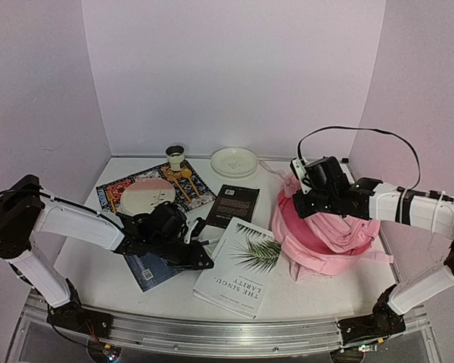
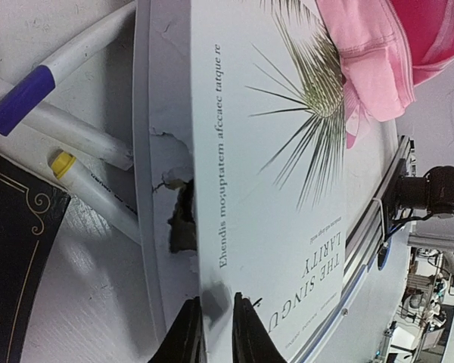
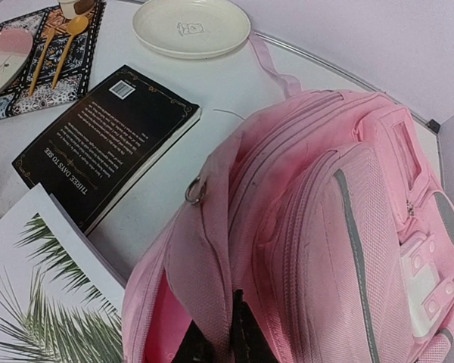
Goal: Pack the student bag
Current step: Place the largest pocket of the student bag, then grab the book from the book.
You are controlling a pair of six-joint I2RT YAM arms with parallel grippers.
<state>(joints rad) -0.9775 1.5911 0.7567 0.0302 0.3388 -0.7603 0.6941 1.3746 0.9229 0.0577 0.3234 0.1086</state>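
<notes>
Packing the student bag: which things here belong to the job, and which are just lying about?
Job, likely: student bag, white palm-leaf book, black book, blue book, pens.
Lying about: patterned mat, pink plate, cream plate, cup, spoons.

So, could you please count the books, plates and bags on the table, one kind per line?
Books: 3 (white book, black book, dark blue book)
Plates: 2 (cream plate, pink plate)
Bags: 1 (pink backpack)
Total: 6
</notes>
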